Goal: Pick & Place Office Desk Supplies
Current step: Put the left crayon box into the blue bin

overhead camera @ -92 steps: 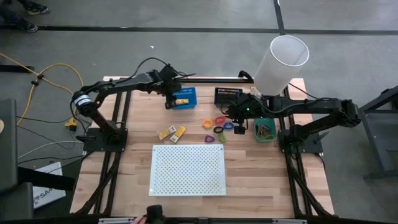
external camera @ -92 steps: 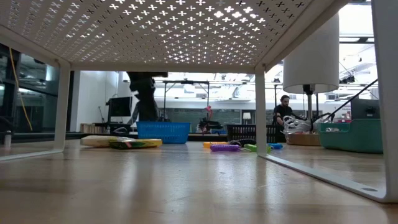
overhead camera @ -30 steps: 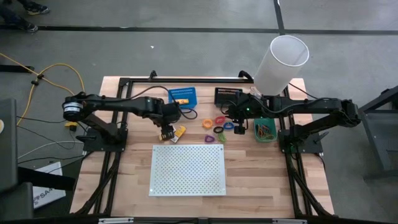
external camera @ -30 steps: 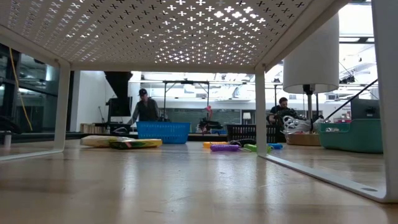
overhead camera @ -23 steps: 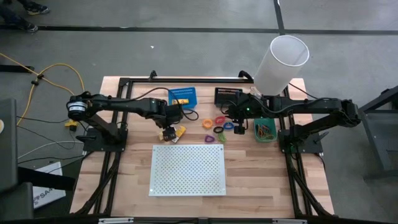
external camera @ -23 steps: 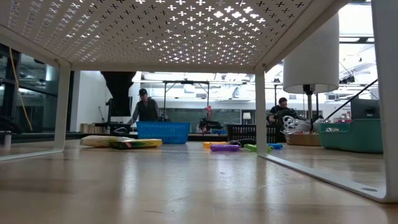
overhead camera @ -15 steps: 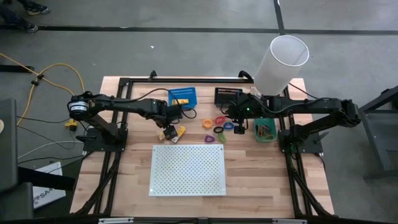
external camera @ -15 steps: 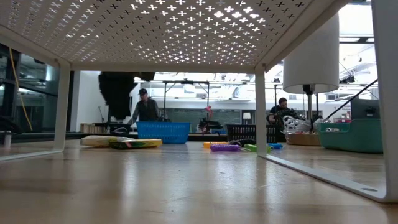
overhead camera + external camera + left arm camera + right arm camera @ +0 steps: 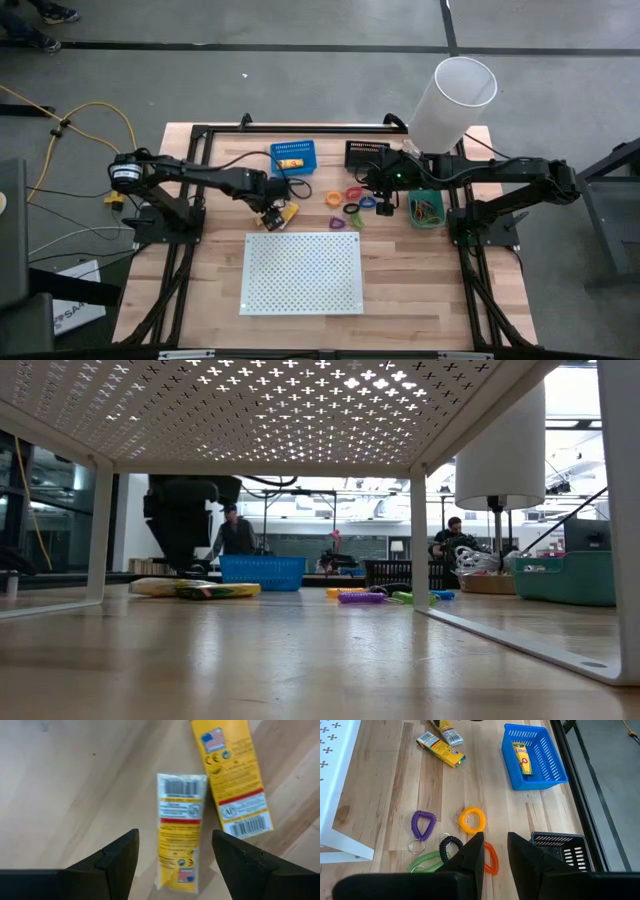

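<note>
Yellow-orange packets (image 9: 281, 214) lie on the desk (image 9: 400, 280) just beyond the white perforated board's (image 9: 302, 272) far left corner in the high view, with the left gripper (image 9: 266, 216) over them. One more packet (image 9: 291, 163) sits in the blue bin (image 9: 293, 156) near the far edge. Coiled plastic loops (image 9: 352, 203) are scattered between the packets and the green bin (image 9: 426, 208), where the right gripper (image 9: 383, 203) hovers.

From the low view, the left arm (image 9: 185, 520) hangs above the packets (image 9: 197, 589), left of the blue bin (image 9: 262, 571).

In the left wrist view, the released fingers (image 9: 119, 857) straddle one packet (image 9: 179, 830), not touching it; a second packet (image 9: 233, 776) lies just beside.

The right wrist view shows narrowly parted fingers (image 9: 472, 855) holding nothing, above orange (image 9: 472, 820), purple (image 9: 422, 824), black (image 9: 450, 844) and green (image 9: 424, 862) loops.
</note>
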Tool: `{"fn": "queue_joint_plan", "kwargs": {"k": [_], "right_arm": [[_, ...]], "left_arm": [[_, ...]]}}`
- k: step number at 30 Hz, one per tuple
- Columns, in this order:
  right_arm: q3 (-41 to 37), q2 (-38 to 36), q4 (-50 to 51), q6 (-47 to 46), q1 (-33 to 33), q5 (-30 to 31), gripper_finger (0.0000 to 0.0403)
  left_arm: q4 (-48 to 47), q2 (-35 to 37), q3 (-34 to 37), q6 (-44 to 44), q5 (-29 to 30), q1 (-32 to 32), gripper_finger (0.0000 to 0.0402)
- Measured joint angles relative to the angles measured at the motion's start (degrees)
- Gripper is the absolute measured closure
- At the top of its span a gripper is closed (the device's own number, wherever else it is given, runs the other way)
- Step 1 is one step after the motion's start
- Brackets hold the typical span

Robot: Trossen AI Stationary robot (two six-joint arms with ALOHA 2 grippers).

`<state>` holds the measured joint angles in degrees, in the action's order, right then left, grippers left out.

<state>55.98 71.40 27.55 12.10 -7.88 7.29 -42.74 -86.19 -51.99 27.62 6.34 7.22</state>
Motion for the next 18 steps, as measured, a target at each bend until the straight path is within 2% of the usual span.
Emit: {"fn": "queue_joint_plan", "kwargs": {"k": [18], "right_arm": [[0.00, 0.00, -1.08, -0.02, -0.01, 0.02, 0.0328]], "left_arm": [[0.02, -4.38, 0.48, -1.27, 1.48, -2.66, 0.0158]]}}
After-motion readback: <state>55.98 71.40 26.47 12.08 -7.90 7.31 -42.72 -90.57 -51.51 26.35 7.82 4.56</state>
